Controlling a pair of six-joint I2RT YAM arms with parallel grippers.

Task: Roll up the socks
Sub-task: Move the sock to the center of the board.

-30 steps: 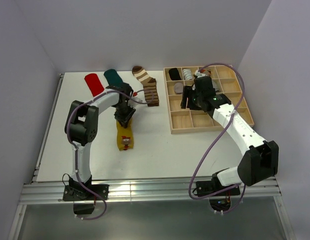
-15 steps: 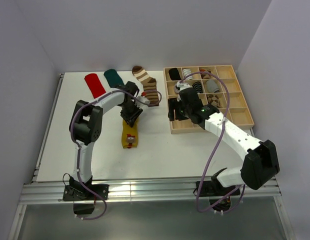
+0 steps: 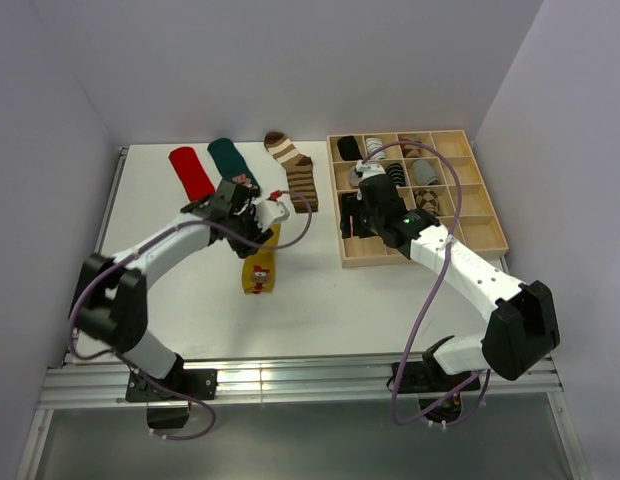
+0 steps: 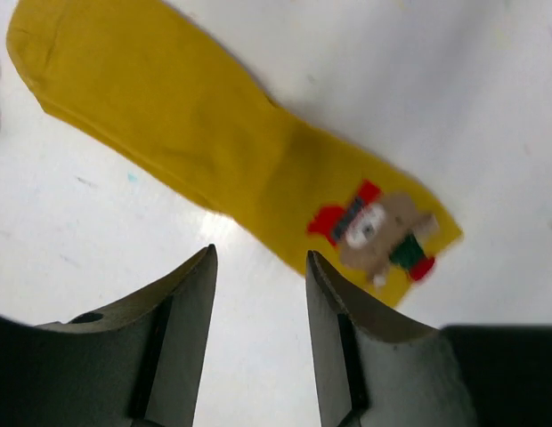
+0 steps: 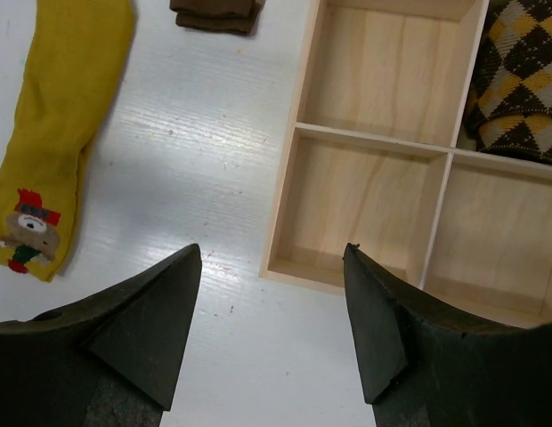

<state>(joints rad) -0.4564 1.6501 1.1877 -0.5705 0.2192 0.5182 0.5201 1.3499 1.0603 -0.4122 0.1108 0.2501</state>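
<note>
The left hand (image 4: pixel 260 260) hangs open and empty just above the worktop (image 3: pixel 320 300). Within the last second its jaws have widened and it has drawn off the far end of the mustard-yellow sock (image 4: pixel 214 151). That sock lies flat and unrolled, left of the wooden tray (image 5: pixel 295 133), with its cartoon patch at the near end. The release suggests no roll has begun and a fresh grasp is needed. The right hand (image 5: pixel 271 258), jaws wide and holding nothing, hovers at the tray's near-left corner above 2 bare compartments. An argyle sock (image 5: pixel 516 80) sits tucked in a neighbouring compartment. Further left of the tray, 3 more socks wait flat: the red sock (image 3: pixel 189 168), the teal sock (image 3: pixel 228 155) and the striped sock (image 3: pixel 295 172).
</note>
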